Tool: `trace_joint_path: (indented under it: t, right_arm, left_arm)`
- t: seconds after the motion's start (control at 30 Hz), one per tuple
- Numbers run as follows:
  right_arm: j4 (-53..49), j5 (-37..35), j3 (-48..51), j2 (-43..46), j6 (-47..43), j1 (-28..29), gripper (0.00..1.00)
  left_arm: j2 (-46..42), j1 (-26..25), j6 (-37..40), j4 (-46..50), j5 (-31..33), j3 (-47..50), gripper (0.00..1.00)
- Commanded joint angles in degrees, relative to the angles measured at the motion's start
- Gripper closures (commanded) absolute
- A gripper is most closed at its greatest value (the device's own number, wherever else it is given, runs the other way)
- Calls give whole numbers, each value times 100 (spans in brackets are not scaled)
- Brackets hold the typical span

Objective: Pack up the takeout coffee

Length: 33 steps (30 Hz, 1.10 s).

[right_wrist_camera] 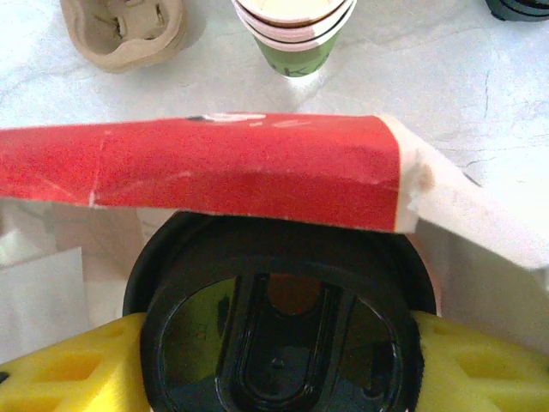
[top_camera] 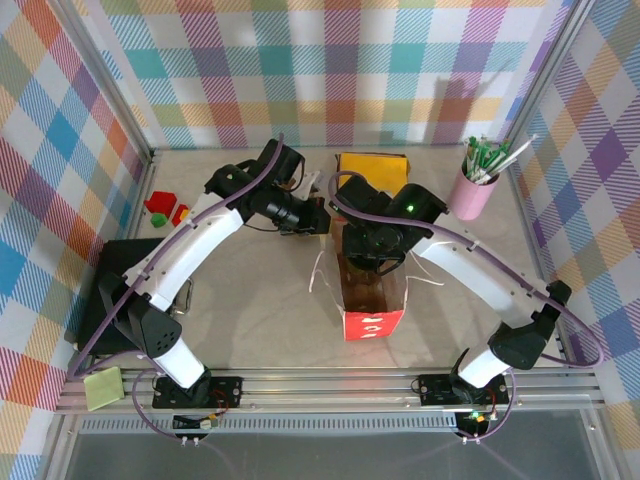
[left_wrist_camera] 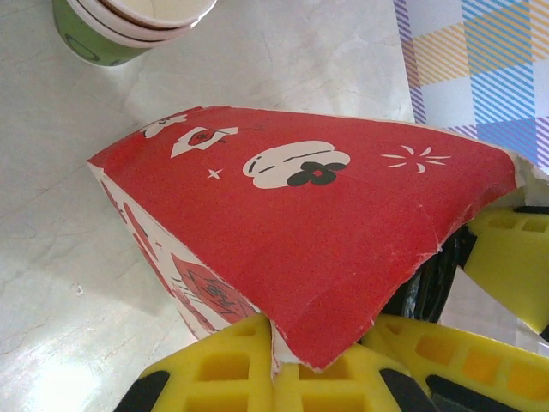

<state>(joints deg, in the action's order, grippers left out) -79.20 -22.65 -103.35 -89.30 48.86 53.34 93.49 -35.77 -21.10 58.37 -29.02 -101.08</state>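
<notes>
At the middle of the table (top_camera: 250, 320), a red paper bag (top_camera: 375, 322) stands with its mouth up. The packing looks to be in its last stretch: the drink is at the bag's mouth but not yet let go.

The right gripper (right_wrist_camera: 276, 365) reaches down into the opening. Its yellow fingers (right_wrist_camera: 60, 373) are spread wide to either side of a round black lid (right_wrist_camera: 279, 326) and press on its rim. I take this lidded thing to be the takeout coffee. The cup's body is hidden under the lid, so I cannot say how deep it sits or whether its base rests on the bag's floor. From the right wrist, the bag's red rim crosses in front of the lid's far edge, which suggests the lid is level with the rim or just below it.

The left gripper (left_wrist_camera: 273, 360) is pressed together on the bag's upper edge, pinching the paper between its yellow fingers (left_wrist_camera: 227, 365). By my reading it is holding the mouth open.

What seems left is to set the cup on the bag's floor, spread the right fingers off it, lift that arm out and free the pinched edge. Beyond the bag stand a stack of cups (right_wrist_camera: 296, 34) and a cardboard cup carrier (right_wrist_camera: 124, 30) — both apart from it.
</notes>
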Motion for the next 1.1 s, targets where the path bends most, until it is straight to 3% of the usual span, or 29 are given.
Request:
trace_joint_path:
  t: [0.0, 0.47, 0.7, 1.07]
  right_arm:
    - [258, -204, 208, 88, 65, 45, 44]
    - [650, 39, 579, -68, -30, 27, 43]
    - [654, 151, 568, -54, -79, -8, 43]
    - [507, 295, 564, 53, -27, -8, 44]
  left_arm:
    - [-69, 86, 134, 28, -232, 65, 97]
    - [120, 214, 90, 17, 3, 172, 95]
    - [219, 384, 148, 461, 291, -105, 66]
    - [481, 302, 197, 774, 224, -465, 54]
